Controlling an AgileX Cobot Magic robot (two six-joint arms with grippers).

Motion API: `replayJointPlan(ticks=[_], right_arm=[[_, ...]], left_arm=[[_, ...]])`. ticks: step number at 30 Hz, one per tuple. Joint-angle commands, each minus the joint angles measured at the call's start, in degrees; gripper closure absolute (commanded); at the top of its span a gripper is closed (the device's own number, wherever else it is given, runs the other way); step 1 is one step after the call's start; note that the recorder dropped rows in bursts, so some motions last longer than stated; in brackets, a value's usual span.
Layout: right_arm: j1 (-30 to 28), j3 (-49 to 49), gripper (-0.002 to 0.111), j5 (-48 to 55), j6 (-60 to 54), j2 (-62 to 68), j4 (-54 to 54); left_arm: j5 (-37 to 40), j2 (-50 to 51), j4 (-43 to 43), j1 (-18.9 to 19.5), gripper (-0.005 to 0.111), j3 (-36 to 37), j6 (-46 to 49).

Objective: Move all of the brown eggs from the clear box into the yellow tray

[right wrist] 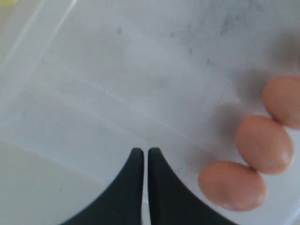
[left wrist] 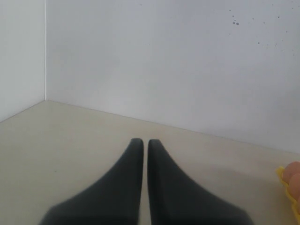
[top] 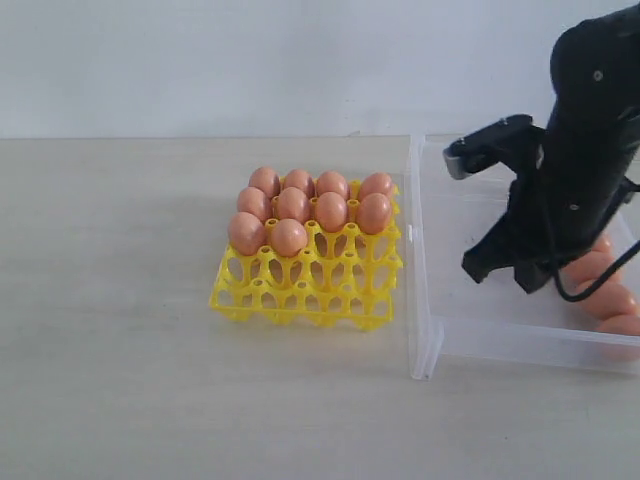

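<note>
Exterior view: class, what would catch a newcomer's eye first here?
The yellow tray in the middle, its far rows full of brown eggs. Right of it, the black arm hangs over the clear box, where a few more eggs lie near the right edge.

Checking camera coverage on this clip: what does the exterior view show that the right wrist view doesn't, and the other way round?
Only the exterior view clearly shows the yellow tray, its far cups filled with brown eggs and its near cups bare, plus the right arm over the clear box. Only the right wrist view shows the right claw, shut and holding nothing, and dark smudges on the box floor. Both show the box and loose eggs lying in it; in the exterior view the arm partly hides them.
</note>
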Motion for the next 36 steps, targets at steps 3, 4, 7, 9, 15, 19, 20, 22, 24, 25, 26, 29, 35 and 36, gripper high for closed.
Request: replayJointPlan(ticks=[3,4,7,9,15,19,20,22,24,25,26,29,35,36], right_arm=[[-6.4,-0.6,0.097,1.1,-1.6,-0.5,3.2],[-6.9,-0.6,0.09,0.6,-1.4,-0.5,2.3],[-7.3,-0.6,0.066,0.5,-2.0,-0.5,-1.7],[-7.3,-0.5,0.057,0.6,-5.7,-0.5,-4.4],[-7.3,-0.5,0.056,2.0,-17.0,-0.5,-6.8],[-7.3,-0.5,0.056,2.9,-23.4,-0.5,-8.5],[-7.3,-0.5,0.056,2.9,-24.7,-0.5,-9.1],[-7.3,-0.5,0.056,2.9,-28.7,-0.5,-11.4],[-7.3,-0.5,0.056,3.2,-30.8,-0.5,-14.4],[-7.3,-0.5,0.056,3.5,-30.8,-0.5,-15.9],[-7.3,-0.5,0.056,3.8,-30.8,-0.5,-16.7],[-7.3,-0.5,0.056,3.4,-32.8,-0.5,-18.8],[-7.3,-0.5,0.056,-3.7,-33.6,1.1,-18.2],[-7.4,-0.5,0.056,-3.7,-33.2,1.9,-18.2]], left_arm=[[-0.4,-0.1,-0.5,0.1,0.103,0.0,-0.5],[-0.4,-0.1,-0.5,0.1,0.103,0.0,-0.5],[-0.4,-0.1,-0.5,0.1,0.103,0.0,-0.5],[-0.4,-0.1,-0.5,0.1,0.103,0.0,-0.5],[-0.4,-0.1,-0.5,0.1,0.103,0.0,-0.5],[-0.4,-0.1,-0.5,0.1,0.103,0.0,-0.5],[-0.4,-0.1,-0.5,0.1,0.103,0.0,-0.5],[-0.4,-0.1,-0.5,0.1,0.103,0.0,-0.5],[-0.4,-0.1,-0.5,0.1,0.103,0.0,-0.5],[-0.4,-0.1,-0.5,0.1,0.103,0.0,-0.5],[-0.4,-0.1,-0.5,0.1,0.103,0.0,-0.5],[-0.4,-0.1,-0.5,0.1,0.103,0.0,-0.5],[-0.4,-0.1,-0.5,0.1,0.103,0.0,-0.5],[-0.4,-0.1,-0.5,0.1,0.103,0.0,-0.5]])
